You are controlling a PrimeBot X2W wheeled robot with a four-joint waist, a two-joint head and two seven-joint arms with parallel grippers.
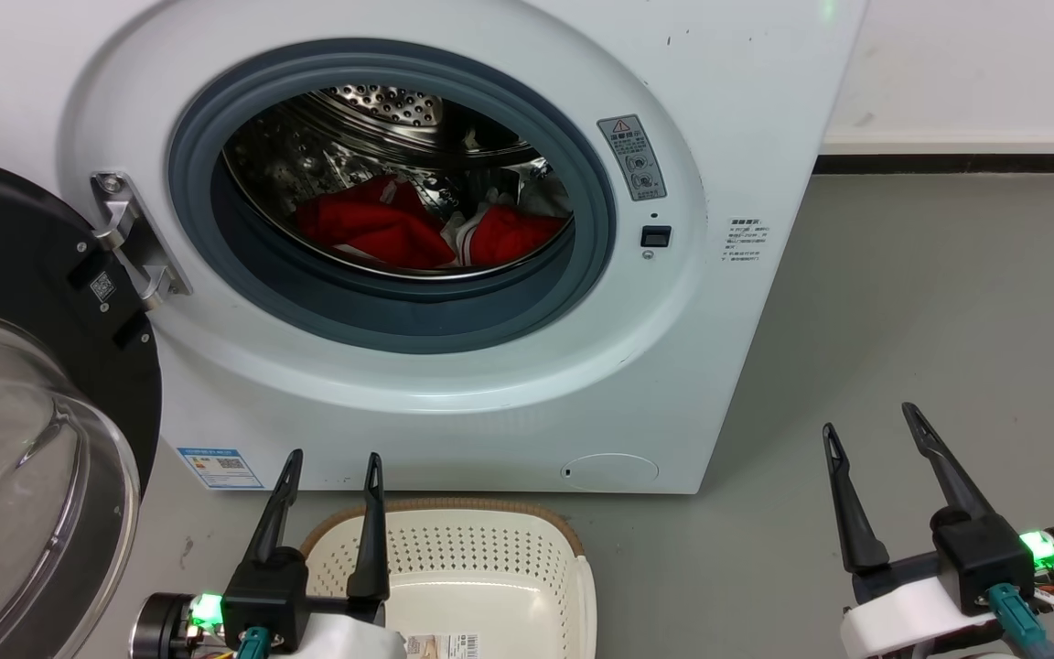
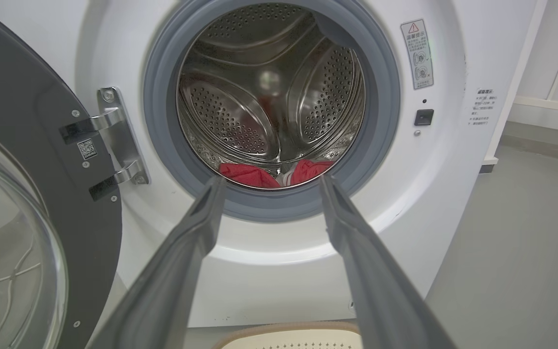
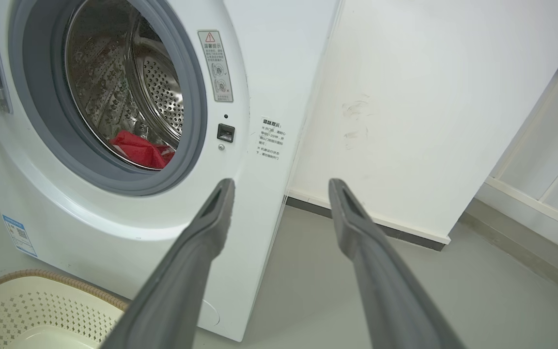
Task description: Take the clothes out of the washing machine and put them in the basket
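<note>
Grey flooring (image 1: 902, 348), smooth and matte with a few faint scuffs, is stretching under the white washing machine (image 1: 490, 412) and running back to a dark skirting strip (image 1: 957, 164) at the foot of a pale wall (image 1: 966, 64). In the right wrist view that wall is showing light smudges beside the machine. The black-framed glass door (image 1: 24, 275) is hanging wide open on the robot's left, swung out on its metal hinge (image 1: 129, 238). Inside the grey-rimmed porthole (image 1: 417, 316), the clothes (image 1: 381, 233) are lying in a red heap with white trim at the bottom of the perforated steel drum (image 1: 381, 101). The basket (image 1: 472, 558) is sitting on the floor just in front of the machine, below the porthole, with a label sticker (image 1: 440, 645) showing on its base. The left hand (image 1: 333, 455) is hovering over the basket's left side, fingers spread and holding nothing, pointing toward the porthole. The right hand (image 1: 868, 418) is hovering over the floor to the right of the machine, well apart from the basket, its fingers likewise spread and gripping nothing.
</note>
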